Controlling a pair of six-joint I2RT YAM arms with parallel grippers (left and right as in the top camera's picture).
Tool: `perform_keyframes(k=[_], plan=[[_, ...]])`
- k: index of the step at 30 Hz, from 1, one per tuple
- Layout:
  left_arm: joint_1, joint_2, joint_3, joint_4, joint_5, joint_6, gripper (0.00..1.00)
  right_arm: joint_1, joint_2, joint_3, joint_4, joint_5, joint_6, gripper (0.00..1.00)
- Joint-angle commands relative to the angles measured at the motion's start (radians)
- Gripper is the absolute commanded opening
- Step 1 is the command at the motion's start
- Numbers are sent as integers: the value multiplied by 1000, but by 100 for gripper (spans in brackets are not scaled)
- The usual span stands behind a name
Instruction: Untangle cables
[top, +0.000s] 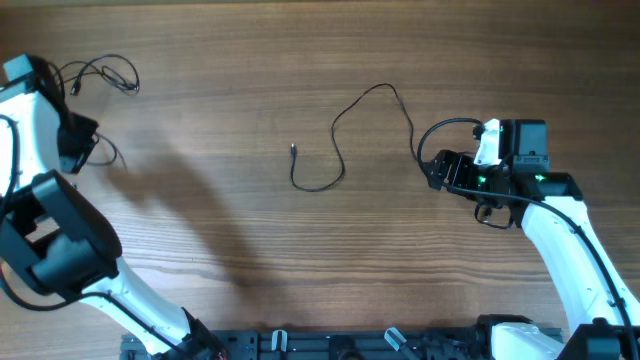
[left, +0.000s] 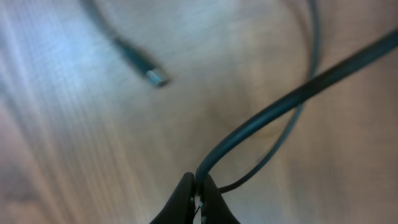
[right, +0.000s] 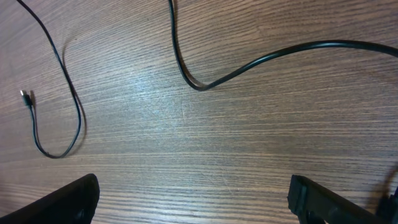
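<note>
Here the left end effector (left: 198, 194) is pinched shut on a thin black cable (left: 292, 99) arcing away from its tips, while the right end effector (right: 194, 200) gapes wide, holding nothing, a second cable (right: 62, 87) lying loose on the bench (right: 249, 137) ahead of it.

Overhead looks straight down; left wrist hovers over the table (top: 250, 60) at nine o'clock; right wrist, at three o'clock, shares overhead's central cable (right: 79, 118).
</note>
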Motion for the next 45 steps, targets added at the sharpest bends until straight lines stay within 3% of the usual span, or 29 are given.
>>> perform_keyframes(k=[1,7,13,23,30,32,35,40,45], plan=[[74,-124,-8,-105,-4,-144,4,5,-10,5,-1,10,-21,100],[190,-393,-8,-206,-2,-223,4,5,-10,5,-2,10,-21,100],[282,-528,-8,-214,-2,-253,4,5,-10,5,-6,11,-51,100],[320,-499,-69,-234,-20,-365,4,5,-10,5,-10,11,-59,100],[320,-498,-294,-58,-24,-424,4,5,-10,5,-10,11,-73,100],[320,-498,-370,2,-24,-457,8,5,-10,5,-9,16,-72,100],[320,-498,-458,65,-23,-491,19,5,-10,5,-10,30,-73,100],[320,-498,-512,121,12,-492,70,5,-10,5,-8,29,-72,100],[320,-498,-512,151,139,-492,100,5,-10,5,-8,29,-72,100]])
